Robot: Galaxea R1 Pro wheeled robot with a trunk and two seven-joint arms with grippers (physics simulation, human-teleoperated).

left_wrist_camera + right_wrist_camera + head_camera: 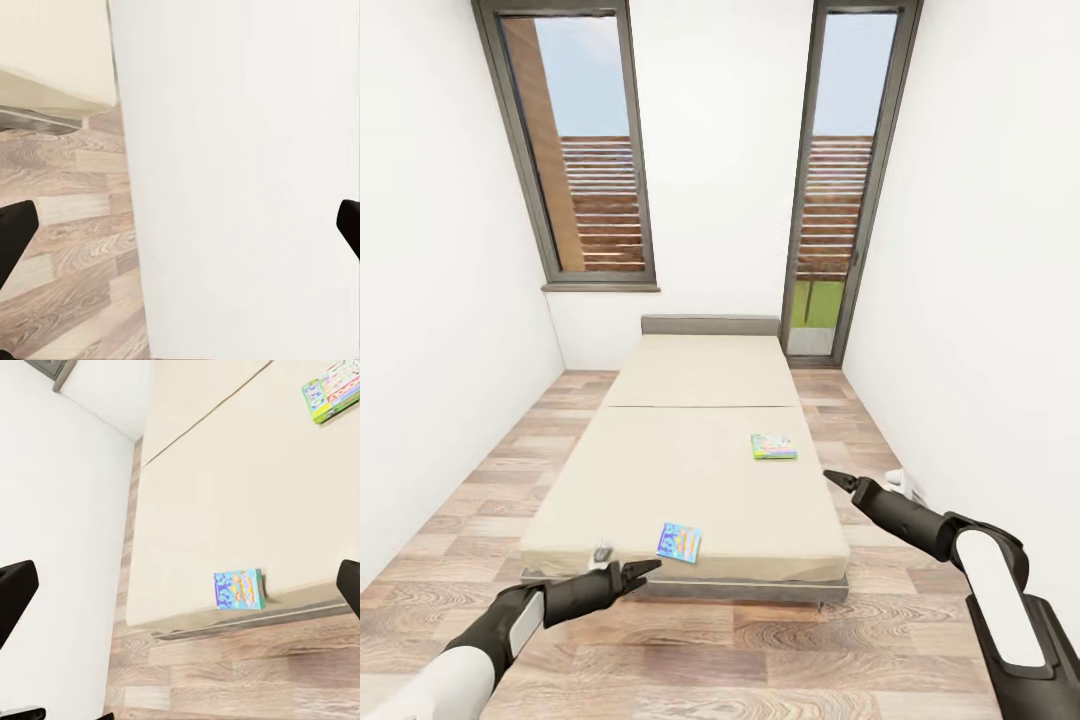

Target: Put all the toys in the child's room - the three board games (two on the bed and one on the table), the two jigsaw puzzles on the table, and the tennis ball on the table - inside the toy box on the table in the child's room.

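Note:
A low bed (700,480) with a beige mattress stands ahead of me. Two board games lie on it: a mostly blue one (679,541) near the foot edge and a green and white one (773,446) further up on the right. My left gripper (640,573) is open, low at the bed's foot, just left of the blue game. Open too, my right gripper (836,481) hovers off the bed's right edge. The right wrist view looks across the mattress (225,495) at the blue game (239,589) and the green and white game (334,388). The table, toy box, jigsaw puzzles and tennis ball are out of view.
White walls close in on both sides of the bed, leaving narrow strips of wood floor (490,480). Two tall windows (585,150) stand in the far wall. A small white part of my right arm shows against the right wall. The left wrist view faces a wall (240,180).

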